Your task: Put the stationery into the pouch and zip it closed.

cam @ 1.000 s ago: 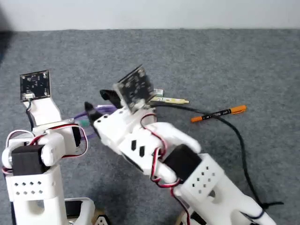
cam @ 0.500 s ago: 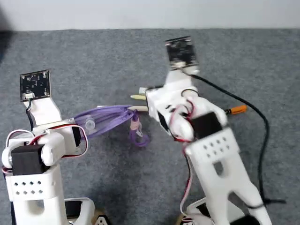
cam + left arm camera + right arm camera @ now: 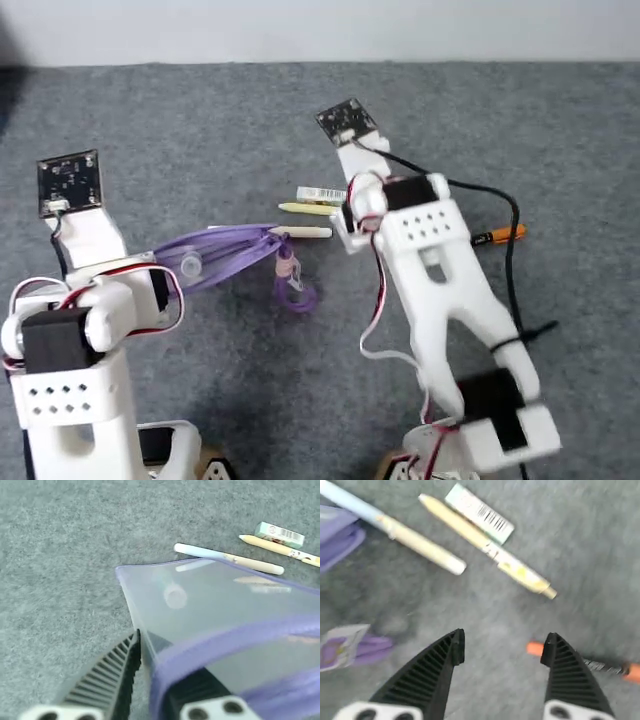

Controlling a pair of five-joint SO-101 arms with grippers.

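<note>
My left gripper is shut on one edge of the clear purple pouch, which it holds well above the carpet; the same pouch stretches toward the table's middle in the high view. A purple zip pull hangs off its end. Beyond the pouch's tip lie a cream and blue pen, a yellow pencil and a small eraser. My right gripper hovers open above bare carpet beside them, with nothing between its fingers. An orange pen lies farther right.
The right arm's black cable arches over the orange pen. Grey carpet covers the table, with a pale wall along the back edge.
The right arm has swung away from above the pouch, to the right and back, and now stands over the pens. The pouch and left arm have barely moved.
</note>
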